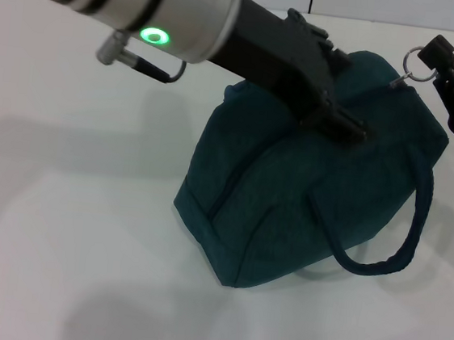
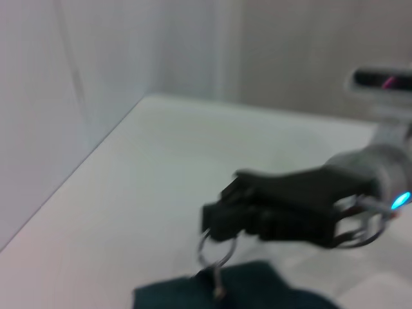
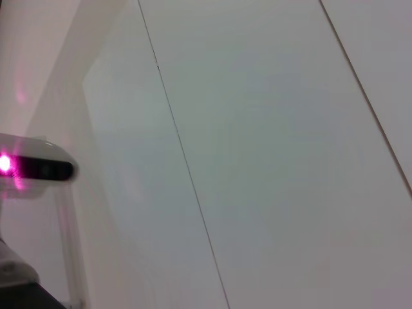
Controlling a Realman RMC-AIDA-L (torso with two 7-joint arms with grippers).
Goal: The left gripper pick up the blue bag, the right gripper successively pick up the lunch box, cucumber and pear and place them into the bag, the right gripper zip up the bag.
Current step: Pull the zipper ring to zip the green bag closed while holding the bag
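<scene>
The blue bag (image 1: pixel 306 194) looks zipped, the right gripper (image 1: pixel 435 55) jaws clamped on its zipper pull (image 1: pixel 415 64), the left gripper (image 1: pixel 342 117) jaws open and pressing on its top; nothing seems left.

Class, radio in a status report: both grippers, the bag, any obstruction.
Left gripper down on the blue bag top. Right gripper shut on zipper ring. Bag looks closed. Nothing blocking.

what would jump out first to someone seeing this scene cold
The blue bag in the middle of the white table, its top closed over and one loop handle drooping down its side. The left gripper reaches in from the upper left and presses on the bag's top. At the bag's far right corner, the right gripper holds the silver zipper ring.
</scene>
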